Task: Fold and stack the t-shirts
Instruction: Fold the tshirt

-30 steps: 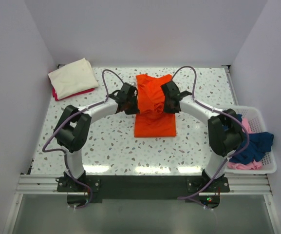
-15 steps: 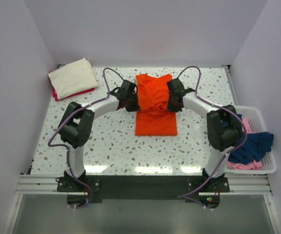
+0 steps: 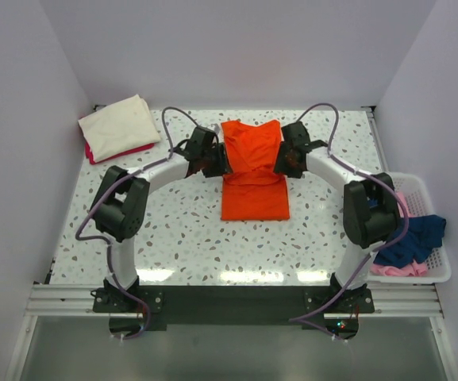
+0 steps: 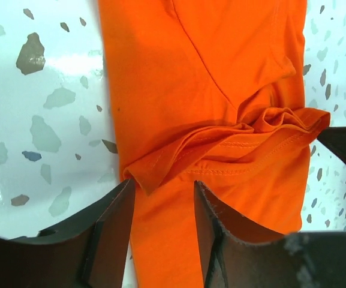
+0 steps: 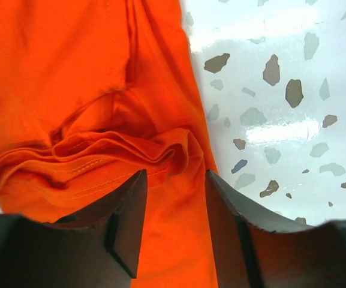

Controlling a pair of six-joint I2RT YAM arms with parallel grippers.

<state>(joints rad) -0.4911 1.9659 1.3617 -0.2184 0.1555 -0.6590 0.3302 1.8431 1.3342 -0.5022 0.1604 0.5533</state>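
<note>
Flanking bright orange soft cloth t-shirt (image 3: 252, 194) on speckled white table (image 3: 181, 230) w/ L gripper (image 4: 164, 189) & R gripper (image 5: 175, 180); both parted wide, gripping nothing, tips at rumpled hem.

No legible text, label, brand, number or sign in any view. Checked the orange t-shirt (image 3: 252, 171), the cream t-shirt (image 3: 120, 125) at far-left corner of the counter (image 3: 181, 230) and the basket (image 3: 439, 274) at right edge: all plain

Top view: fixed above and behind my bases, looking down on the whole table (image 3: 181, 230). Wrist views: close range, looking down past my left gripper (image 4: 164, 189) and right gripper (image 5: 175, 177) onto the orange t-shirt (image 3: 252, 171), common to all three.
</note>
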